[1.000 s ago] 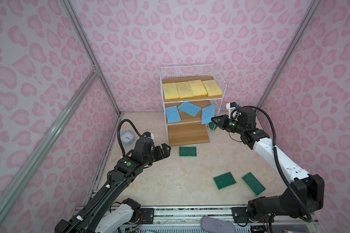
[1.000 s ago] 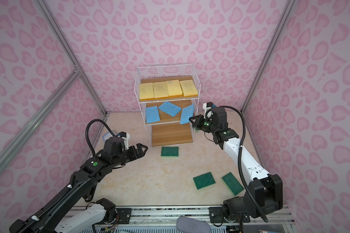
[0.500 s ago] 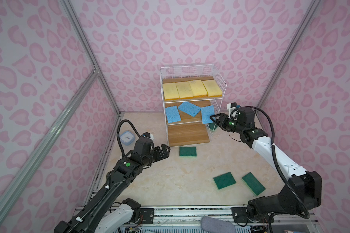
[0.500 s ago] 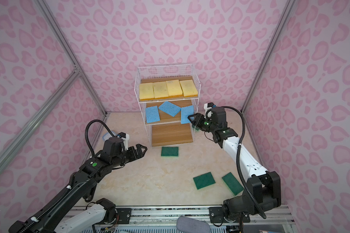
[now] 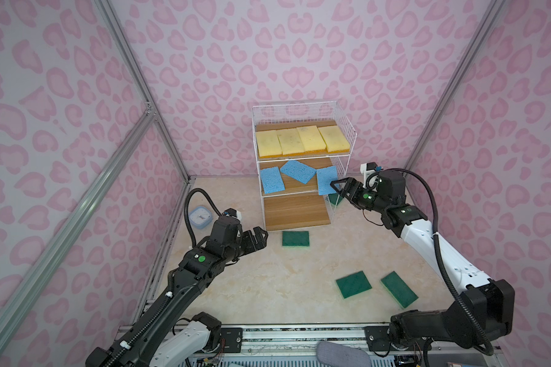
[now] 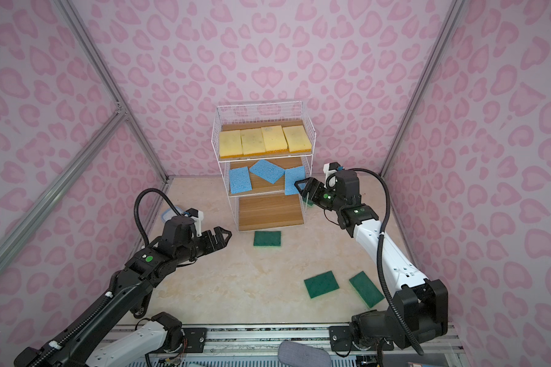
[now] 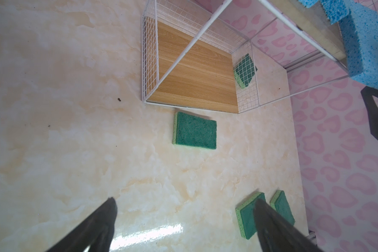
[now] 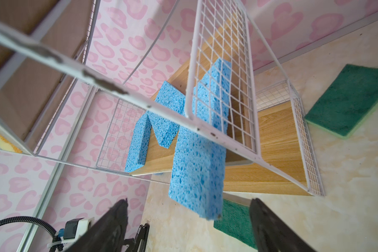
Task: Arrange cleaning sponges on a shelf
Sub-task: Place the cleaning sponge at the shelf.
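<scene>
The shelf [image 5: 303,106] is a white wire rack with three wooden boards. Several yellow sponges [image 5: 303,139] line its top board. Three blue sponges lie on the middle board [image 5: 271,180] [image 5: 298,171]. The right one [image 5: 326,179] overhangs the front edge. My right gripper [image 5: 337,189] is open around that overhanging end [image 8: 196,170], with a gap on both sides. Green sponges lie on the floor: one in front of the shelf [image 5: 295,239], two at the front right [image 5: 353,283] [image 5: 399,289]. My left gripper [image 5: 263,240] hangs open and holds nothing, left of the nearest green sponge [image 7: 195,134].
Another green sponge [image 5: 335,198] lies on the floor against the shelf's right side, under my right gripper. The bottom board [image 5: 295,211] is bare. A small light-blue clock [image 5: 200,217] sits by the left wall. Pink patterned walls and metal posts close in the floor.
My right gripper went from shut on the right blue sponge to open. The sponge, tilted before, now rests on the middle board. The left arm has not moved.
</scene>
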You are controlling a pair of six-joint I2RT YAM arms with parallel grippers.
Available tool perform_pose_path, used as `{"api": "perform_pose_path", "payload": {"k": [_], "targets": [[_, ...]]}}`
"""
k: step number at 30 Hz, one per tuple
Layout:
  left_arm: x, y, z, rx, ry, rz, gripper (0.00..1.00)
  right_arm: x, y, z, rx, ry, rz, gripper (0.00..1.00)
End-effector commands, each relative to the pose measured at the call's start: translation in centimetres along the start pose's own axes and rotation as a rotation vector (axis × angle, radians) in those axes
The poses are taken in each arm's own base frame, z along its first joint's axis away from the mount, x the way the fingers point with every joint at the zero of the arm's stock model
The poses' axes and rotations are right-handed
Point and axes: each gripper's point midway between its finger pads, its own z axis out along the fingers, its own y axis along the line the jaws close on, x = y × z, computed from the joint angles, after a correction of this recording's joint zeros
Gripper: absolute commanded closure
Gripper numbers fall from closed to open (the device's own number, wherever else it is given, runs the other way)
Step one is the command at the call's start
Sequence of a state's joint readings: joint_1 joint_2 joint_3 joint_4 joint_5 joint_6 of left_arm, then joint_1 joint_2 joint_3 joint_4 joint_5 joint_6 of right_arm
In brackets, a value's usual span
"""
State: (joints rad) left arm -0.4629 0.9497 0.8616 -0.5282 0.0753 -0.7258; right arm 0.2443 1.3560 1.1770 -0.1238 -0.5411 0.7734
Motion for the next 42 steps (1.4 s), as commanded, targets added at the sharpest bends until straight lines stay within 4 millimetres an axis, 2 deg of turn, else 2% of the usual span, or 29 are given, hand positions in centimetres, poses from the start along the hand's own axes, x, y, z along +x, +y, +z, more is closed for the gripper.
{"api": "perform_pose_path", "payload": {"k": [1,3,7,10,11,14,17,22,30,38,42], "targets": [[-0.3,-0.2,-0.3,0.007,-0.009,0.014,0.01,0.4,-0.1,-0.9,0.015,-0.012,-0.028,0.14],[-0.3,-0.2,-0.3,0.006,-0.010,0.015,0.01,0.9,0.0,-1.4,0.006,-0.012,-0.030,0.23],[-0.2,0.1,-0.3,0.006,-0.010,0.014,0.02,2.8,1.2,-2.1,-0.033,-0.006,-0.047,0.59],[-0.2,0.4,-0.4,0.004,-0.012,0.016,0.02,4.4,2.7,-1.7,-0.058,-0.005,-0.077,0.85],[-0.1,0.5,-0.4,0.004,-0.011,0.015,0.02,4.9,3.2,-1.3,-0.069,-0.007,-0.082,0.91],[0.1,0.5,-0.6,0.010,-0.013,0.015,0.02,5.8,4.8,0.1,-0.111,-0.008,-0.070,1.00],[0.4,0.7,-1.0,0.016,-0.014,0.016,0.02,6.2,6.4,1.7,-0.155,-0.020,-0.052,1.00],[1.1,1.4,-2.0,0.009,-0.020,0.021,0.02,5.6,8.5,3.6,-0.167,-0.059,-0.042,1.00],[2.1,2.1,-3.1,0.009,-0.020,0.024,0.02,4.3,8.4,5.3,-0.168,-0.174,0.062,1.00],[2.9,2.5,-4.0,0.022,-0.017,0.024,0.02,3.3,10.4,6.4,-0.209,-0.254,0.115,1.00],[3.3,2.8,-4.3,0.023,-0.015,0.025,0.02,2.9,10.3,7.2,-0.174,-0.277,0.130,1.00]]}}
